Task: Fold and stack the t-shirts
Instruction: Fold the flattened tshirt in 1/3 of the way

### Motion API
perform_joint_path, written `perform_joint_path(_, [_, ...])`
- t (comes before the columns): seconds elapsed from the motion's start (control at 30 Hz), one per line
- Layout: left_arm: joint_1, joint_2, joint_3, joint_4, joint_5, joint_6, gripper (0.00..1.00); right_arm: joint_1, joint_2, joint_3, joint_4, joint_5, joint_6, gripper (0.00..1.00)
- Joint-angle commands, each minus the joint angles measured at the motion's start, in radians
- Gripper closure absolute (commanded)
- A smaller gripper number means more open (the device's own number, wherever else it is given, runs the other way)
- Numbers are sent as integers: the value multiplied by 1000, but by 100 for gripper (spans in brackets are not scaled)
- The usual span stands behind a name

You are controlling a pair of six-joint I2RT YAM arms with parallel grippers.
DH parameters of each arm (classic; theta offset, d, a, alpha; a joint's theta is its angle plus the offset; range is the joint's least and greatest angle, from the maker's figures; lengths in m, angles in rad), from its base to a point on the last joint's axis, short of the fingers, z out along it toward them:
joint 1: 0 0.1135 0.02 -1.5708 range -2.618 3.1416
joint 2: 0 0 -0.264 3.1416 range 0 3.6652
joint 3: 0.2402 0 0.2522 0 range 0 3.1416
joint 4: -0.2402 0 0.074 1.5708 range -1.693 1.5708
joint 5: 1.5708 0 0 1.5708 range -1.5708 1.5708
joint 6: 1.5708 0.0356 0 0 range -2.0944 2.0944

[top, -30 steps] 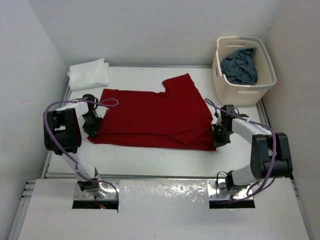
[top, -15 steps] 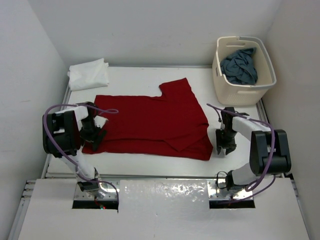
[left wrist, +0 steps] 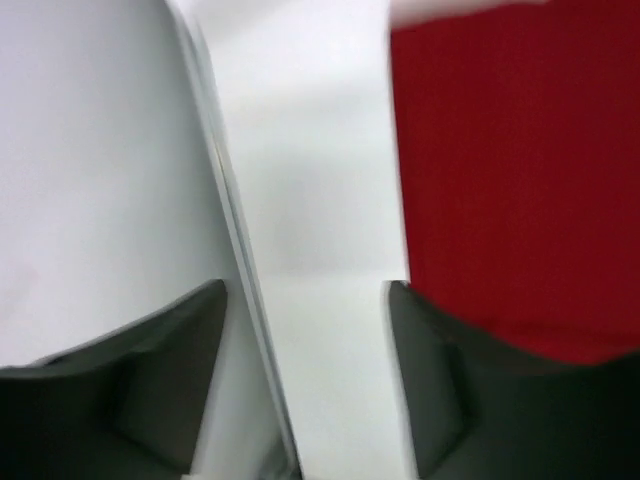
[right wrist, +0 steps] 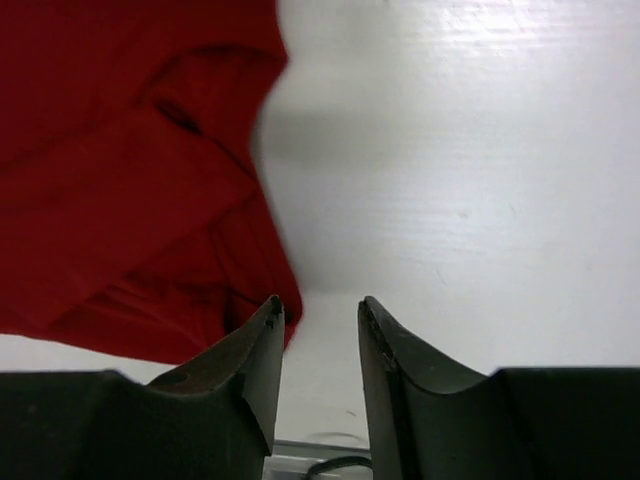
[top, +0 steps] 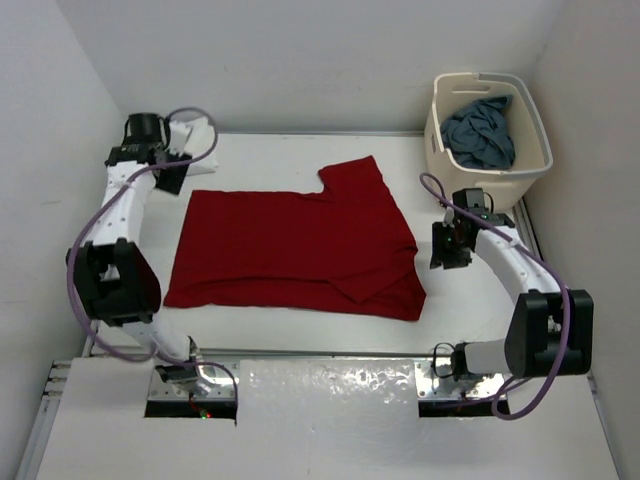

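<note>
The bright red t-shirt (top: 295, 250) lies spread flat in the middle of the table, one sleeve folded over near its right front corner. A white t-shirt (top: 200, 130) sits folded in the back left corner, mostly behind the left arm. The blue-grey t-shirt (top: 480, 130) is heaped in the basket. My left gripper (top: 168, 180) hangs open by the red shirt's back left corner, holding nothing; the left wrist view shows the red shirt (left wrist: 510, 170) to the right of that gripper (left wrist: 305, 300). My right gripper (top: 447, 250) is open and empty, just right of the shirt's edge (right wrist: 130, 180).
A cream laundry basket (top: 490, 178) stands at the back right corner. White walls close in the table on the left, back and right. The table's raised left rail (left wrist: 225, 220) runs right under the left gripper.
Both grippers opened and let go of the red shirt's side edges. The left arm swung up to the back left corner; the right arm lifted slightly back. The shirt lies flatter.
</note>
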Motion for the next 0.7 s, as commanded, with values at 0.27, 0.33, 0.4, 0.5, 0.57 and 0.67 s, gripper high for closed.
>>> perform_joint_path(0.27, [-868, -60, -13, 30, 366, 267, 84, 3, 91, 50, 201, -200, 74, 66])
perform_joint_path(0.33, [-951, -15, -7, 16, 416, 273, 80, 3, 102, 46, 202, -212, 68, 66])
perform_joint_path(0.4, [-1038, 8, -41, 22, 440, 321, 68, -2, 114, 34, 214, -241, 71, 65])
perform_joint_path(0.5, [-1109, 37, -70, 51, 457, 356, 54, -13, 135, 31, 239, -306, 86, 65])
perform_joint_path(0.57, [-1117, 72, -90, 106, 492, 346, 47, -13, 152, 24, 254, -330, 103, 65])
perform_joint_path(0.67, [-1118, 135, -55, 157, 512, 318, 46, -13, 149, -1, 297, -360, 137, 66])
